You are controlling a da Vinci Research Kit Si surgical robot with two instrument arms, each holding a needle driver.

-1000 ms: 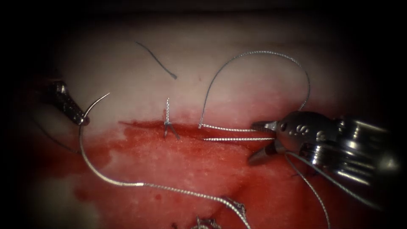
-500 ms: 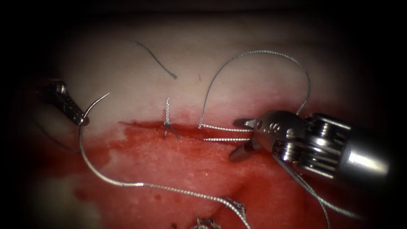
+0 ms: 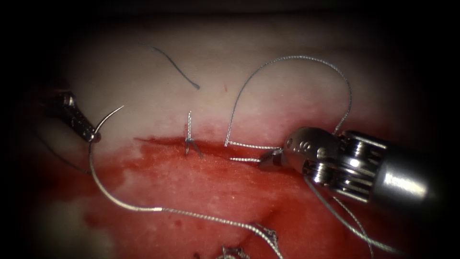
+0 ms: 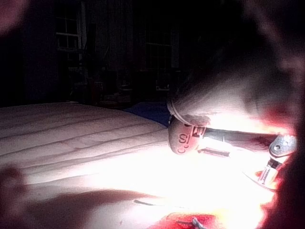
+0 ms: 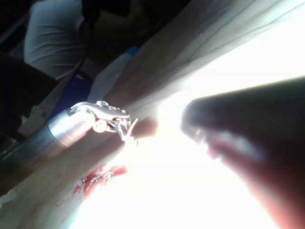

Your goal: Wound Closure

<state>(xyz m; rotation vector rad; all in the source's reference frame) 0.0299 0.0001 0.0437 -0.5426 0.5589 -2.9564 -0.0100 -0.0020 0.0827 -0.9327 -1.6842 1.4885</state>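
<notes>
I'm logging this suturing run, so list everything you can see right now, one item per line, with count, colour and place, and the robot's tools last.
Tissue: one, pale, across the endoscope view.
Cut: one, dark red, level across the middle.
Red fluid: one pool, below the cut.
Needle: one, silver, curved, left end of the cut, lying out of the tissue.
Thread: one silver strand, looping above the right tool, two ends at the cut.
Tied stitch: one, grey, on the cut.
Cut end of thread: one, dark, on pale tissue above.
Left tool: one, metal, shut on the needle near its tip.
Right tool: one, metal, shut on the thread.
</notes>
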